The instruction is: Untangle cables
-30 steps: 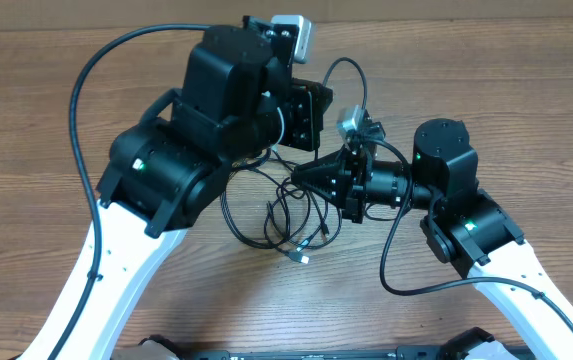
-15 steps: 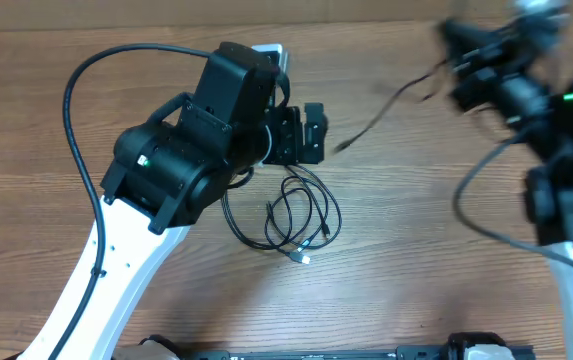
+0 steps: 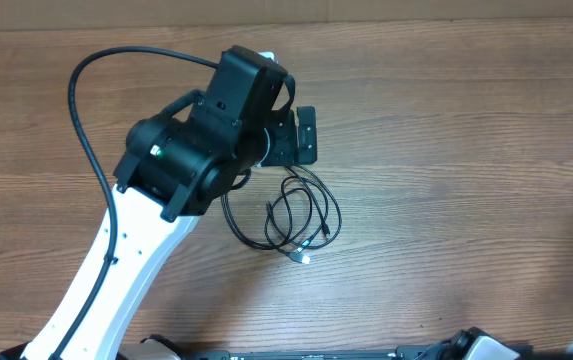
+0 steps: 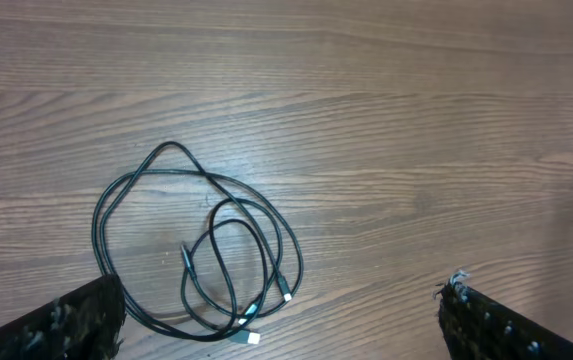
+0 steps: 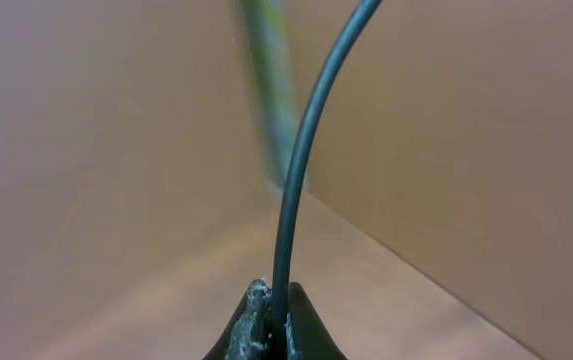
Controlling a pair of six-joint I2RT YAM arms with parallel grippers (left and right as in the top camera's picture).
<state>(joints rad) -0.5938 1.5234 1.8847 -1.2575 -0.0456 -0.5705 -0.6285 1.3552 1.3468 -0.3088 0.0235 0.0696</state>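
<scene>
Left pincer (image 4: 276,298): jaws spread wide and empty, its two black fingers (image 4: 76,315) at the lower corners of the wrist view, hanging over the wooden bench (image 4: 416,120) with the coiled cord (image 4: 196,250) lying below them. Coiled cord: thin, black, loose on the bench in overlapping loops, its two small plugs (image 4: 249,338) close together at the near edge, just beside the left arm (image 3: 181,160) seen from overhead. Right pincer (image 5: 271,325): clamped tight on the second cord (image 5: 296,170), thin and black, which rises in a curve from the pinched tips against a blurred brown background.
</scene>
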